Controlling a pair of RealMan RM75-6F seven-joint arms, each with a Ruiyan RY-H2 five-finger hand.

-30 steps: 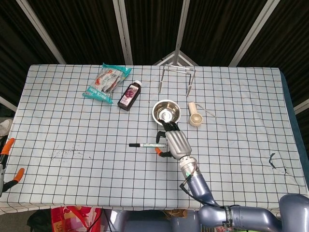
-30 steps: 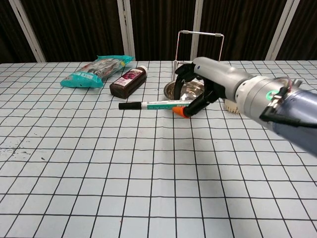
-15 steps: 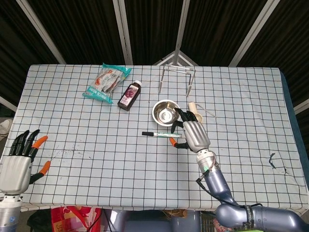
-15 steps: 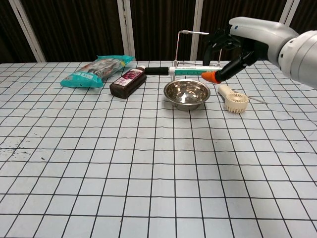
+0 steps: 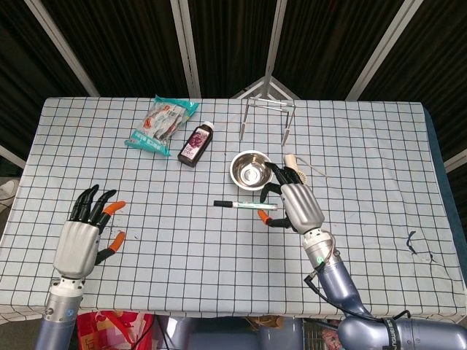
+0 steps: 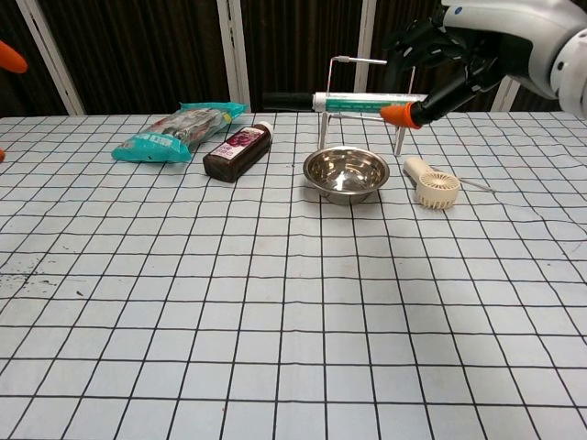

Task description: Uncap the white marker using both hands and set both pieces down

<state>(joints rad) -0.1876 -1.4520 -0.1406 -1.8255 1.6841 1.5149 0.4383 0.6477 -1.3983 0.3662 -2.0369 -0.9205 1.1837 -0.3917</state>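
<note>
My right hand [image 5: 292, 206] [image 6: 459, 64] holds the white marker [image 5: 244, 205] [image 6: 362, 103] level in the air by its right end, above the steel bowl. The marker's black cap [image 5: 221, 204] [image 6: 289, 100] points to the left and is still on. My left hand [image 5: 86, 239] is raised at the lower left of the head view, fingers spread and holding nothing. In the chest view only an orange fingertip [image 6: 11, 57] of it shows at the left edge. The two hands are far apart.
A steel bowl [image 5: 250, 168] [image 6: 346, 174] sits mid-table with a small beige fan [image 5: 295, 179] [image 6: 433, 184] to its right. A wire rack [image 5: 267, 117] stands behind them. A dark bottle [image 5: 197, 144] [image 6: 237, 152] and a snack packet [image 5: 161, 122] [image 6: 177, 131] lie at the back left.
My right hand has lifted the marker off the table and carried it up and to the right. My left hand has moved inward from the left edge.
</note>
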